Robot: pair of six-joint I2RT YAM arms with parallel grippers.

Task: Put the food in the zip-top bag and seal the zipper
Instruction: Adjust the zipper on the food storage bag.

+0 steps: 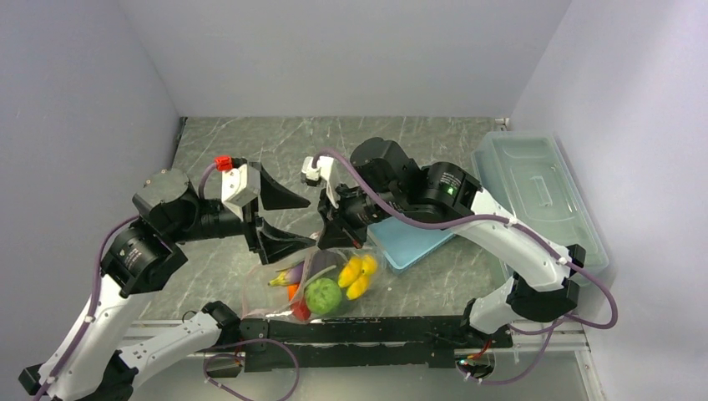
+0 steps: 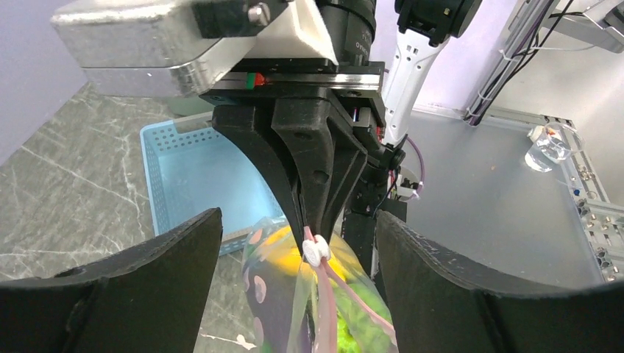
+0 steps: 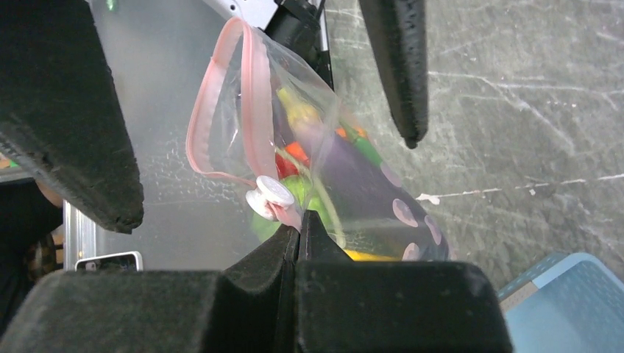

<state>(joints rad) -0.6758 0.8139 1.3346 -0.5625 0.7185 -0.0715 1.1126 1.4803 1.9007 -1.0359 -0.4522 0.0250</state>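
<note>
The clear zip-top bag [image 1: 321, 280] hangs low over the table's front. Inside it I see the food: yellow banana bunch [image 1: 359, 276], green melon [image 1: 323, 296], purple eggplant [image 1: 288, 273] and a bit of orange carrot [image 1: 292, 291]. My right gripper [image 1: 338, 232] is shut on one end of the pink zipper [image 3: 239, 95], right beside its white slider [image 3: 269, 194]; from there the strip spreads into an open loop. My left gripper [image 1: 292, 219] stands open, its fingers [image 2: 110, 294] on either side of the bag's top [image 2: 331, 294] without touching it.
A light-blue basket [image 1: 413, 242] lies just right of the bag, under the right arm. A large clear lidded box [image 1: 538, 196] stands along the right wall. A metal rail [image 1: 401, 330] runs along the near edge below the bag. Walls close in left, back and right.
</note>
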